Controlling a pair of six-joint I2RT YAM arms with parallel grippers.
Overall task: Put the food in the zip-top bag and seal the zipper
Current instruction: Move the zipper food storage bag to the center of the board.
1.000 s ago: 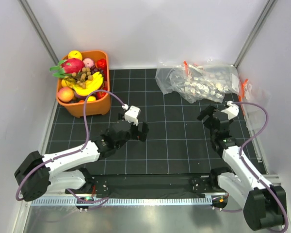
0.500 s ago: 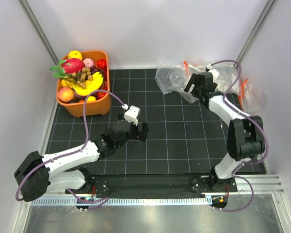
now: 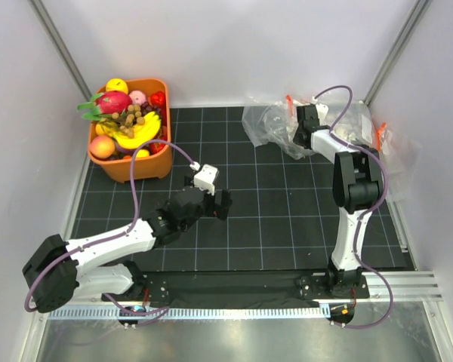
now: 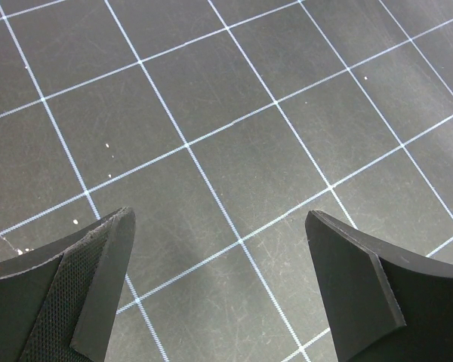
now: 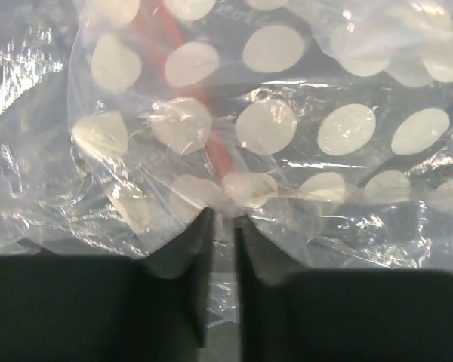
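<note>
The food lies in an orange basket (image 3: 132, 167) at the far left: a yellow banana bunch (image 3: 141, 133), a cluster of brown balls (image 3: 132, 116) and a peach (image 3: 101, 146). The zip-top bag (image 3: 270, 125) is crinkled clear plastic with pale dots at the far right. My right gripper (image 3: 303, 130) reaches into it. In the right wrist view the gripper (image 5: 224, 219) has its jaws nearly together with the bag's (image 5: 287, 128) film pinched at the tips. A red strip (image 5: 215, 147) shows through the plastic; I cannot make out the zipper. My left gripper (image 3: 218, 204) (image 4: 219, 226) hangs open over bare mat.
The basket also holds a magenta dragon fruit (image 3: 112, 101) and other toy fruit. More clear plastic with orange tabs (image 3: 378, 131) spreads toward the right wall. The black gridded mat (image 3: 264, 204) covers the table, and white walls close it in on three sides.
My right arm has swung from the near right out to the bag at the far right, and its jaws have closed on the plastic. The left arm has not moved.
</note>
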